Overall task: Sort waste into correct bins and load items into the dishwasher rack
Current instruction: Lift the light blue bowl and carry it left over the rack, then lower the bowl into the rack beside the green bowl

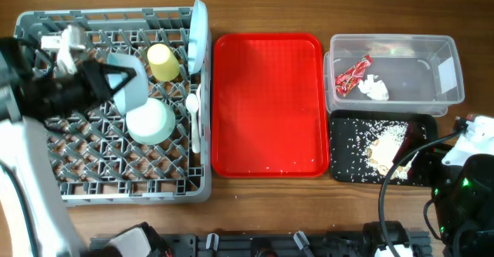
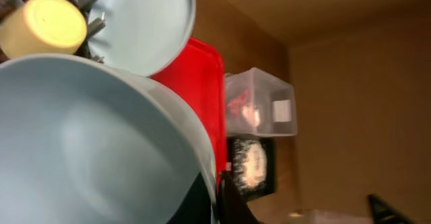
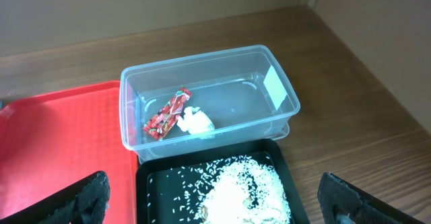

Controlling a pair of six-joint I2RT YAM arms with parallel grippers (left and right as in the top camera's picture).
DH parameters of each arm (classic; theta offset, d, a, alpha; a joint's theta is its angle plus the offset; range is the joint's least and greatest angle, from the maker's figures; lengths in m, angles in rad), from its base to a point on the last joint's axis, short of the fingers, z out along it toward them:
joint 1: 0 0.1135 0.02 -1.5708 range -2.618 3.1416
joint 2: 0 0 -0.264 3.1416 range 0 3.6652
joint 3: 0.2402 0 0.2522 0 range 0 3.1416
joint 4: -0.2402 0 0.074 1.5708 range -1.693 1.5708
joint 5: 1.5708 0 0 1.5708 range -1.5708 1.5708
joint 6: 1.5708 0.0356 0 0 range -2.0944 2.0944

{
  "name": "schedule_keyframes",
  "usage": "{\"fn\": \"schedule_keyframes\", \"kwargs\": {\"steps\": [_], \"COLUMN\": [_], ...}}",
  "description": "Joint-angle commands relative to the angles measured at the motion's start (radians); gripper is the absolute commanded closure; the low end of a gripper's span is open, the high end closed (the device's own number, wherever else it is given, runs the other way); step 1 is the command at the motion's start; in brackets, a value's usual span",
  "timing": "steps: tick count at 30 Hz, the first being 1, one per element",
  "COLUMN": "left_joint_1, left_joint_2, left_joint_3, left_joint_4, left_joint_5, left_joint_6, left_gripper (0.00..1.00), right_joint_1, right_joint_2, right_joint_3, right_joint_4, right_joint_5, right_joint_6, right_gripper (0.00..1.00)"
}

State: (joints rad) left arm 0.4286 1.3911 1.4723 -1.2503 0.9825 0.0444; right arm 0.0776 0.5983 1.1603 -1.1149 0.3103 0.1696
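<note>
**Wooden bench (image 1: 255,207): bowl gripped over the rack**

The left fingers (image 2: 234,207) are closed on the rim of the light-blue bowl (image 2: 87,136), which tilts over the grey dishwasher rack (image 1: 77,176). Near it in the rack sit the yellow-green cup (image 1: 163,62) and white plastic cutlery (image 1: 194,110). The light-blue plate (image 1: 197,37) stands upright at the rack's right edge.

The right fingers (image 3: 87,197) are spread wide, holding nothing, above the black tray (image 3: 161,210) of rice crumbs (image 3: 242,183). Beyond it, the clear tub (image 3: 283,109) holds the red wrapper (image 3: 165,113) and crumpled napkin (image 3: 195,122). The red tray (image 1: 266,95) lies between the rack and the bins.
</note>
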Motion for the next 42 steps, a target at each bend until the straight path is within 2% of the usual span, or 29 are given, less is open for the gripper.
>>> {"fn": "schedule_keyframes", "kwargs": {"steps": [1, 2, 5, 8, 14, 16, 18, 19, 24, 27, 37, 42], "left_joint_1": [0.071, 0.084, 0.124, 0.143, 0.157, 0.151, 0.140, 0.135, 0.130, 0.127, 0.122, 0.099], "left_joint_2": [0.154, 0.188, 0.292, 0.375, 0.454, 0.461, 0.459, 0.456, 0.438, 0.385, 0.124, 0.045], "left_joint_3": [-0.003, -0.003, -0.003, -0.003, -0.002, -0.004, -0.004, -0.004, -0.010, -0.044, -0.270, -0.369], "left_joint_4": [0.009, 0.011, 0.013, 0.017, 0.118, 0.064, -0.062, -0.134, -0.437, -0.436, -0.436, -0.436], "left_joint_5": [0.202, 0.228, 0.426, 0.571, 0.595, 0.593, 0.556, 0.513, 0.309, 0.181, 0.109, 0.021], "left_joint_6": [0.035, 0.053, 0.135, 0.135, 0.132, 0.132, 0.140, 0.180, 0.491, 0.472, 0.472, 0.476], "left_gripper": [0.96, 0.96, 0.96, 0.96, 0.96, 0.96, 0.96, 0.96, 0.96, 0.96, 0.96, 0.96], "right_joint_1": [0.003, 0.003, 0.003, 0.003, 0.003, 0.003, 0.003, 0.003, 0.003, 0.003, 0.003, 0.003], "right_joint_2": [-0.002, -0.002, -0.002, -0.002, -0.002, -0.002, -0.002, -0.002, -0.002, -0.002, -0.002, -0.002], "right_joint_3": [0.006, 0.006, 0.006, 0.006, 0.006, 0.006, 0.006, 0.006, 0.006, 0.006, 0.006, 0.006], "right_joint_4": [0.003, 0.003, 0.003, 0.003, 0.003, 0.003, 0.003, 0.003, 0.003, 0.003, 0.003, 0.003], "right_joint_5": [-0.006, -0.006, -0.006, -0.006, -0.006, -0.006, -0.006, -0.006, -0.006, -0.006, -0.006, -0.006], "right_joint_6": [-0.012, -0.012, -0.012, -0.012, -0.012, -0.012, -0.012, -0.012, -0.012, -0.012, -0.012, -0.013], "right_gripper": [0.00, 0.00, 0.00, 0.00, 0.00, 0.00, 0.00, 0.00, 0.00, 0.00, 0.00, 0.00]}}
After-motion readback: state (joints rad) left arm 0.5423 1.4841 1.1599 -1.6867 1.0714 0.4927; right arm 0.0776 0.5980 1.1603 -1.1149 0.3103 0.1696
